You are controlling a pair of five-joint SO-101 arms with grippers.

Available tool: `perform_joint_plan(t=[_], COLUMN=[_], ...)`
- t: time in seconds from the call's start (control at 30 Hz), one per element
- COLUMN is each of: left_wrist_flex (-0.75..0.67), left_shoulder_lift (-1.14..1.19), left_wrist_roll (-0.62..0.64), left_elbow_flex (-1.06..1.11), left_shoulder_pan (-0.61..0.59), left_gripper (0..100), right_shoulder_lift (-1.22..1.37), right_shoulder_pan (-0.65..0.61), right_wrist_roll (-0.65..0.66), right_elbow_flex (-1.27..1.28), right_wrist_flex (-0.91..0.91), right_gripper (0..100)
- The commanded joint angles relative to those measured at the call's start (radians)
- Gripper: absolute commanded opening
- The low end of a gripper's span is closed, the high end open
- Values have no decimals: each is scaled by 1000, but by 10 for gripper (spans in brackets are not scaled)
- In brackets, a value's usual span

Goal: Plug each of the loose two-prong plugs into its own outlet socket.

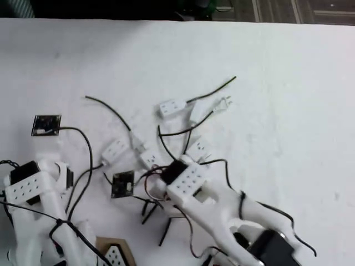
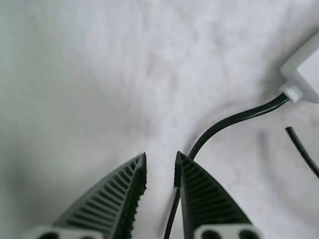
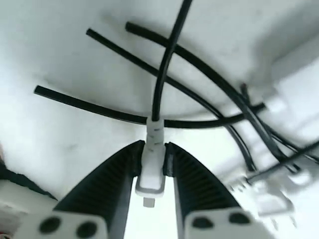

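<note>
The white plug sits between the two ribbed fingers of the right claw, which is pinching it across its narrow body. Its black cord runs straight out past the fingertips. That grip looks chosen so the cord trails free and the body cannot twist. Its prongs face back toward the base of the claw. The plug is just above the counter, over a tangle of crossing cords near the middle of the cluster.

Just beside it lies a second plug, loose on the counter with two thin prongs showing. Near that sits a white outlet socket, probably the closest target. Getting there means steering around the cords between them, and these could snag or drag a socket.

In the high view, further white sockets lie scattered, one at the far side and one toward the left arm. Another bare plug lies well apart from the right arm.

The left claw hovers low over bare counter with its fingers a narrow gap apart, gripping nothing. A cord passes beside one finger toward a socket. It seems parked there, ready to steady a socket.
</note>
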Motion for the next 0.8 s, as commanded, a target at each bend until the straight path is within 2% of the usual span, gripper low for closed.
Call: perform_joint_plan(t=[0.0,0.23,0.43,0.53,0.7,0.77], left_wrist_flex=[-14,-14,-8,-6,-9,-11], left_shoulder_lift=[-31,-31,-31,-31,-31,-31], left_wrist_roll=[9,9,92,118,187,226], left_elbow_flex=[-2,-12,-92,-143,-227,-278], left_shoulder_pan=[-2,-2,5,74,266,331], left_gripper=[109,109,109,109,108,89], right_shoulder_lift=[-232,-584,-613,-588,-555,-562], right_shoulder_pan=[-2,94,119,119,88,62], right_wrist_roll=[-64,-209,-315,-388,-624,-657], right_elbow_flex=[-43,-51,-157,-198,-279,-298], right_wrist_flex=[58,82,85,82,85,81], right_gripper=[18,17,18,19,19,19])
